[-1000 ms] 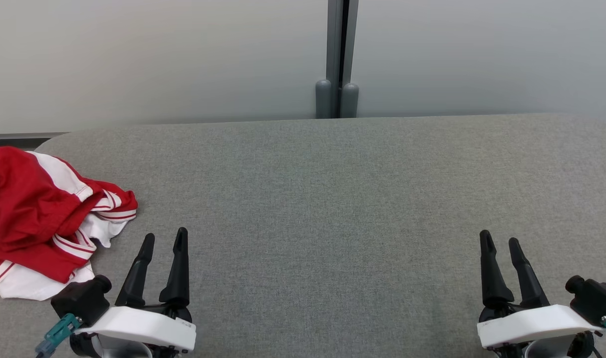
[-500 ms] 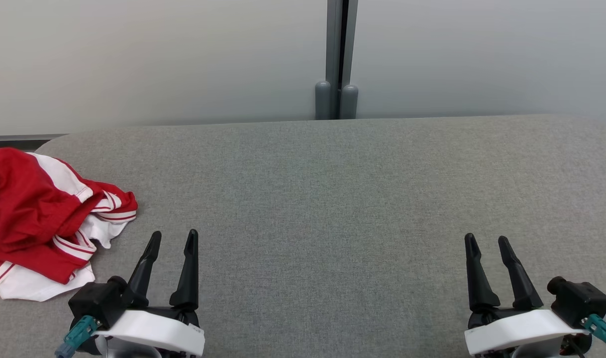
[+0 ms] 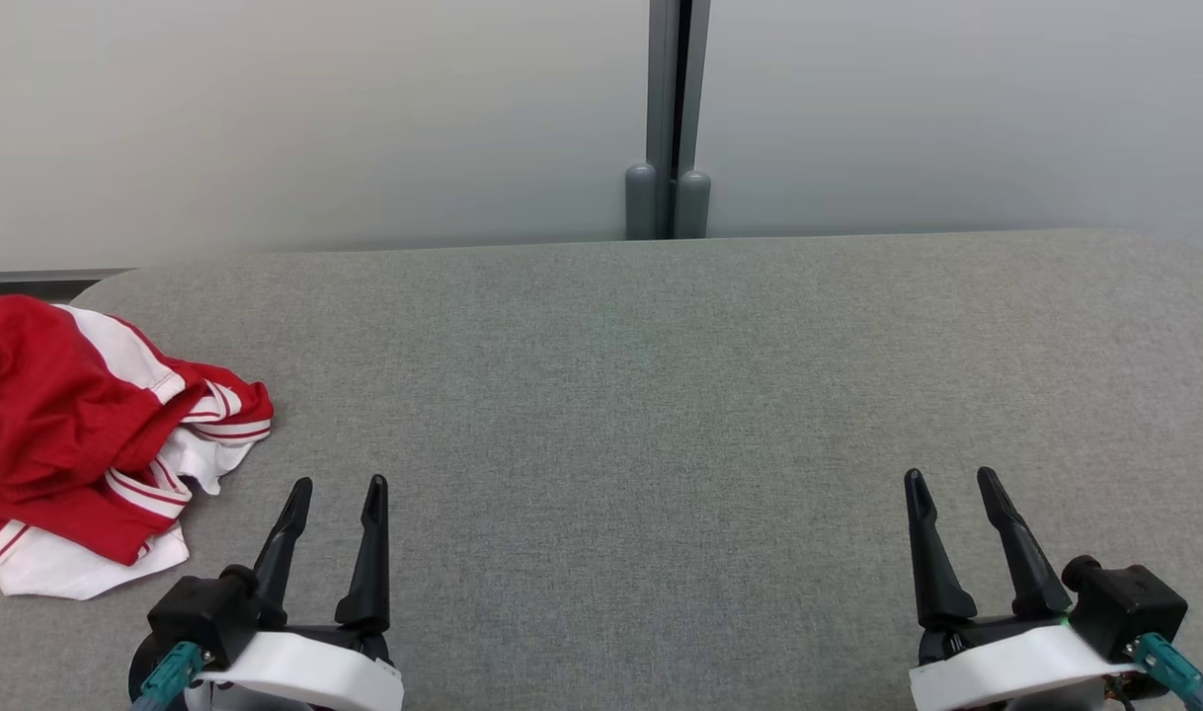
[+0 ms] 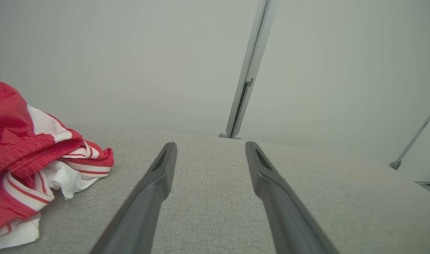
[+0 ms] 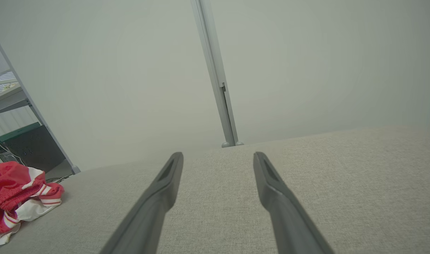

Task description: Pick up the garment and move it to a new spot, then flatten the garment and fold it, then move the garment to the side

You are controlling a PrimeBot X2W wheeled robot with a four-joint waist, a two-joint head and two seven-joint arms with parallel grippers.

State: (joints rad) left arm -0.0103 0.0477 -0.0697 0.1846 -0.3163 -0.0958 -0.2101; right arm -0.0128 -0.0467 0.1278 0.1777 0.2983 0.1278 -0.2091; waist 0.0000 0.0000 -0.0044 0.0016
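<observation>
With both sets of jaws standing spread and empty, I am holding my left gripper (image 3: 337, 484) still beside the crumpled red-and-white garment (image 3: 88, 434) lying at the grey table's (image 3: 661, 395) left edge, while my right gripper (image 3: 949, 474) is hovering well apart.

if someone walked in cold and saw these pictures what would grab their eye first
The crumpled red and white garment stands out at once, heaped at the far left edge of the grey fabric-covered table. Next come the two open grippers at the near edge: the left gripper just right of the garment and apart from it, the right gripper far across the bare cloth. Behind the table, a grey post splits the pale wall.
</observation>
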